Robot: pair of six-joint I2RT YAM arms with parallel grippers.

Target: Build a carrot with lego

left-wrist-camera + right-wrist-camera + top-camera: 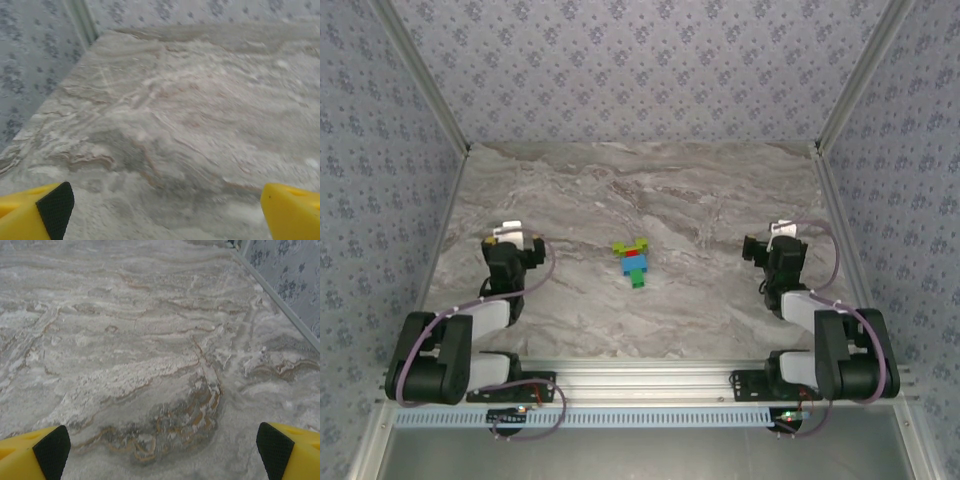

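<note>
Seen from above, your carrot (636,262) is tiny. You can make out a lime-green forked end toward the far wall, red and blue in the middle and a green tip toward the arms. Its studs and the seams between bricks are too small to tell. It lies flat near the middle of the marbled worktop (720,190), between the two arms and well apart from both.

From the left wrist camera, the left end effector (165,215) is spread wide. Its yellow fingers (22,217) are cut off at the bottom corners, with one black pad (56,207) visible on the left. Of the other finger you see just a yellow corner. That picture is soft, so the stone's veining blurs.

The right end effector (162,452) is also spread wide, with its fingertips cropped by the lower edge and bare stone beneath the gap.

From above, both fingertip pairs are hard to make out under the dark wrist housings.

Patterned walls (640,70) close in three sides. A metal rail (650,372) carries the bases, and cables (448,318) loop along each arm.
</note>
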